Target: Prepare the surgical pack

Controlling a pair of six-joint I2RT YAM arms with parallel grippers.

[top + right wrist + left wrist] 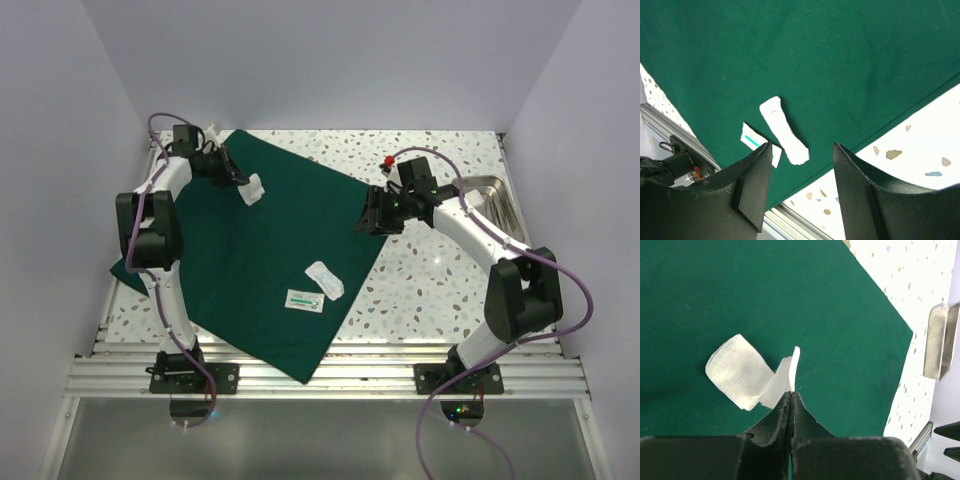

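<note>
Pinching one gauze [737,371], left gripper [791,395] overhangs one drape [270,230] bearing two packets [325,279] [303,299].

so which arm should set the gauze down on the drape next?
Left. The left hand is shut on a flap of the gauze, directly over the green drape. The right hand is open and empty near the drape's right edge, apart from the gauze.

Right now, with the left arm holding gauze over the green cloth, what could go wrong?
The left fingers pinch only a thin flap of the gauze, so it may slip or unroll onto the cloth.
The white packet lies near the cloth's edge, in front of the open right fingers; a low sweep could push it off.
</note>
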